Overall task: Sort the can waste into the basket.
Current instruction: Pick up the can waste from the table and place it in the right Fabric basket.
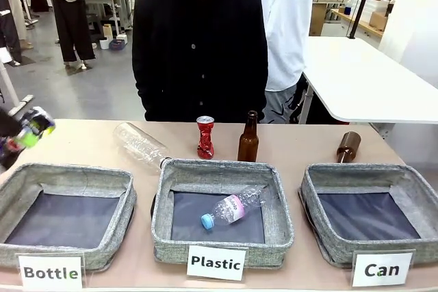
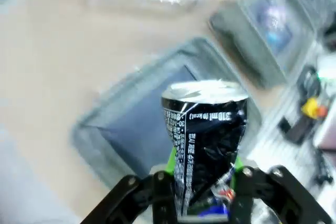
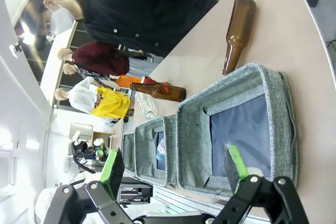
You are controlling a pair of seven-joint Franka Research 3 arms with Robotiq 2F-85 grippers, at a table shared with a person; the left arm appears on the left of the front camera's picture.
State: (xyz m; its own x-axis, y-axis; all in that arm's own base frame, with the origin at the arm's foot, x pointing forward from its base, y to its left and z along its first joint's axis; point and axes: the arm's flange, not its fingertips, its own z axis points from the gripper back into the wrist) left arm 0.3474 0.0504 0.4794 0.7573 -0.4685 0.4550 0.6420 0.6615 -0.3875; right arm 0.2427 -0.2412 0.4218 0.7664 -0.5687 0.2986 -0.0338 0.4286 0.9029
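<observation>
**A:** Where's the dark can (image 2: pixel 205 124)?

**B:** Clamped in the left hand (image 2: pixel 203 162), at the bench's (image 1: pixel 89 138) left edge by the "Bottle" bin (image 1: pixel 68 176). The red can (image 1: pixel 205 137) stands beyond the "Plastic" bin (image 1: pixel 219 169).

**A:** Risks?

**B:** The "Can" basket (image 1: pixel 369 176) sits far right, so the carry likely crosses two wrong bins. A slip on the crumpled metal would land the can in one of them. The right hand (image 3: pixel 175 165) hangs beside that basket, fingers apart and empty, so the arms could clash.

**A:** Contents?

**B:** "Bottle" and "Can" are empty. "Plastic" holds one clear bottle (image 1: pixel 231 208).
</observation>
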